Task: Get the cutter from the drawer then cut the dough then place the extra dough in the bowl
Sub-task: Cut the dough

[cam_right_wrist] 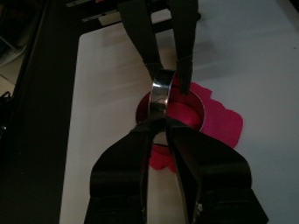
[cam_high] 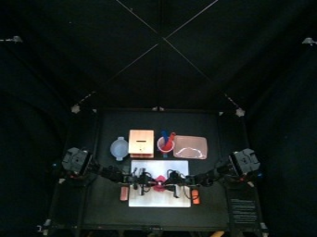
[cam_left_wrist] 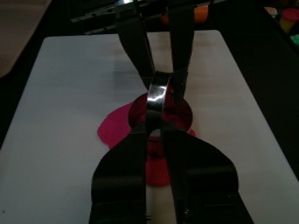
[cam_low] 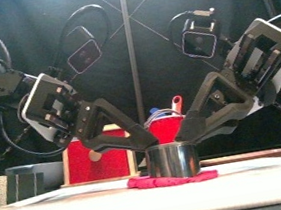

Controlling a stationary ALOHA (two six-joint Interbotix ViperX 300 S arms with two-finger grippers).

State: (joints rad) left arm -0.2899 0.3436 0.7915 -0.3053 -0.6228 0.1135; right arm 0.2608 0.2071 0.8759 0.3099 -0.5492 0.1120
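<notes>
Cutting step in hand, by the look of it. Drawer part apparently done, judging by the cutter (cam_low: 176,159) standing upright on the red dough (cam_low: 169,180), itself flat on the white cutting board (cam_high: 155,200) at the middle of the tabletop's front edge.

Held from both sides: left claw (cam_left_wrist: 158,94) closed narrow on the wall of the ring nearest the tabletop's left edge, right claw (cam_right_wrist: 162,92) pinching the opposite wall the same way, tips slanting down and meeting over the ring. Dough spread out past the cutter's base on some sides, ragged at the rim.

Cannot tell whether cut right through to the board. Next, probably: press straight down, perhaps twist a little, then lift the cutter clear without dragging the inner disc. After that, peel away the outer scrap and carry it to the blue-grey bowl (cam_high: 120,147), well apart from the claws, behind the board toward the tabletop's left edge.
</notes>
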